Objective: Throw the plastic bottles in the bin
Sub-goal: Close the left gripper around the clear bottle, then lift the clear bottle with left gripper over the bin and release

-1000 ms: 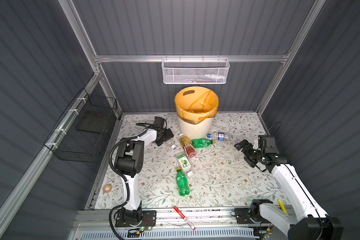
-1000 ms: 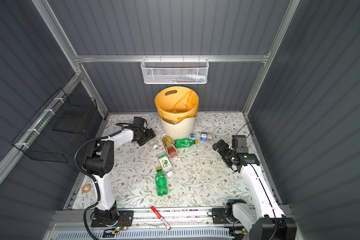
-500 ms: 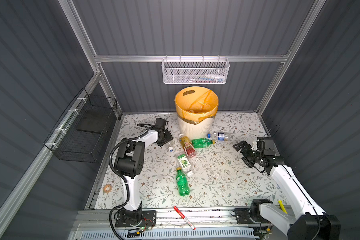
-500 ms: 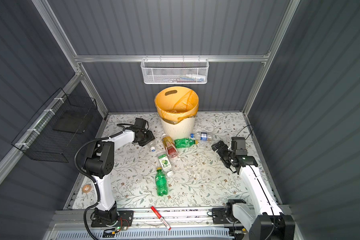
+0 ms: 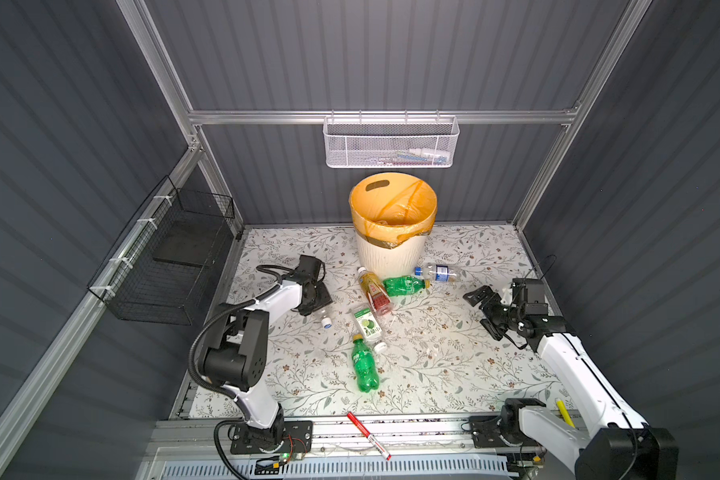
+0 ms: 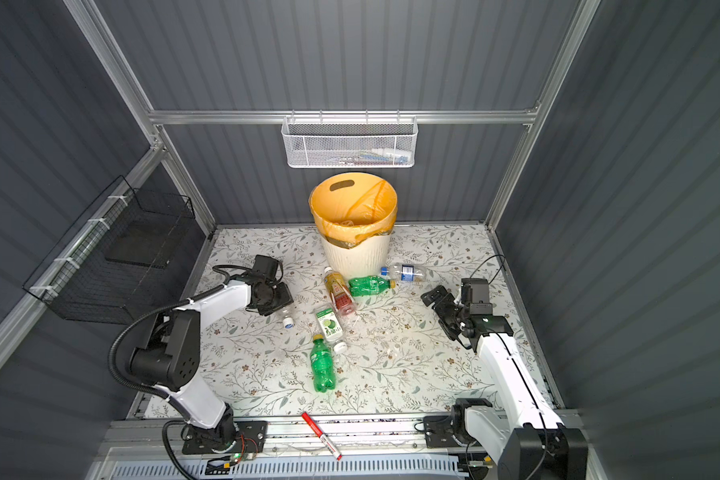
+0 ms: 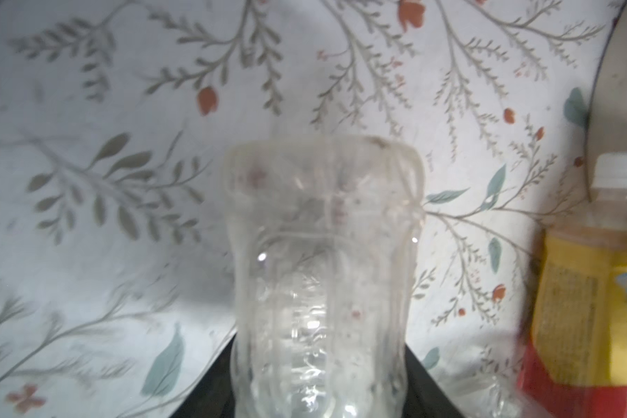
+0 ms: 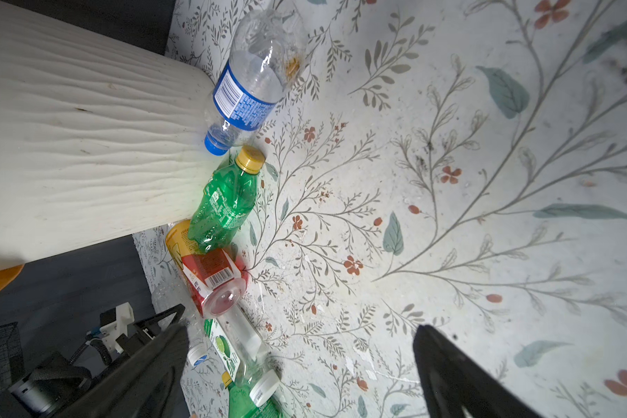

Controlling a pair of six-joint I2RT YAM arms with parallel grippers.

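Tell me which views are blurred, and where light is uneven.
Left wrist view: the clear bottle is soft and close, with small glints. Right wrist view: sharp on the blue-label bottle; the fingers are dark blurs. Both top views: bright floral table, dim walls.

Floral tabletop [image 5: 433, 361] under bottles [image 5: 364, 368], bin [image 5: 391, 257]

You have the bin [image 5: 391, 253] at the back middle of the surface [image 5: 454, 374], three bottles [image 5: 402, 286] lying just before it and two more bottles [image 5: 364, 365] nearer you. Left of those, another bottle [image 5: 325, 320] lies in the left end effector [image 5: 316, 305]; the right end effector [image 5: 481, 311] hangs well to the right; a pen [image 5: 368, 430] lies on the front rail
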